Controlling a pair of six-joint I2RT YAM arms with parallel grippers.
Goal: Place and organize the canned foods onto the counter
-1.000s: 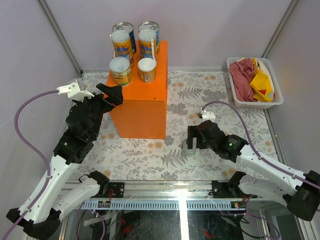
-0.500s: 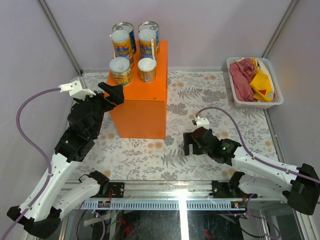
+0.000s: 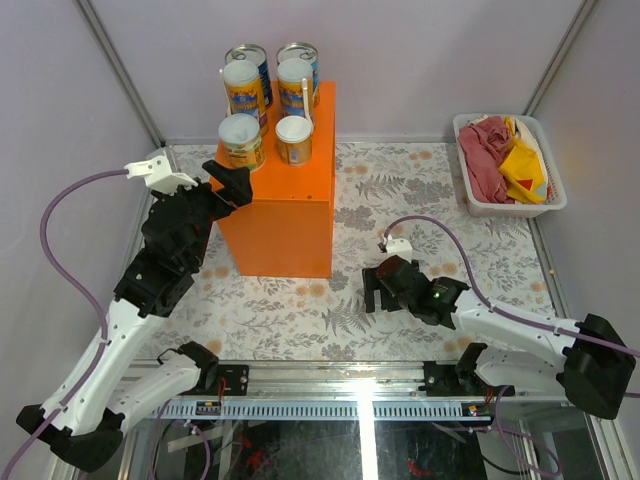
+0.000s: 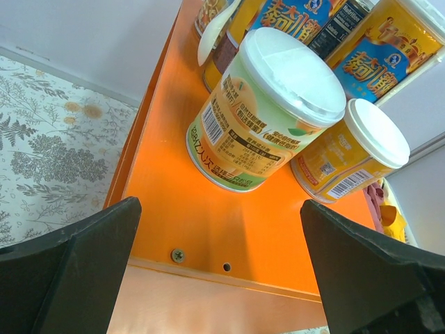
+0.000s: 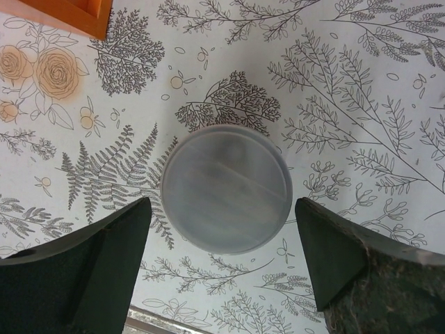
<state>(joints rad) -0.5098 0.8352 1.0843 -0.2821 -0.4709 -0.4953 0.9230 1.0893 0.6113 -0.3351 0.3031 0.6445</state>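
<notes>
Cans, all six upright on the orange counter, stand straight ahead of the spread left jaws; the right jaws, also spread and well apart from them, straddle a translucent round disc

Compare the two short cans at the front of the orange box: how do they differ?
The left can wears a pale green label, the right can a yellow-orange one. The left can is clearly wider than the right can. Both stand upright on the orange box, white lids on.
</notes>
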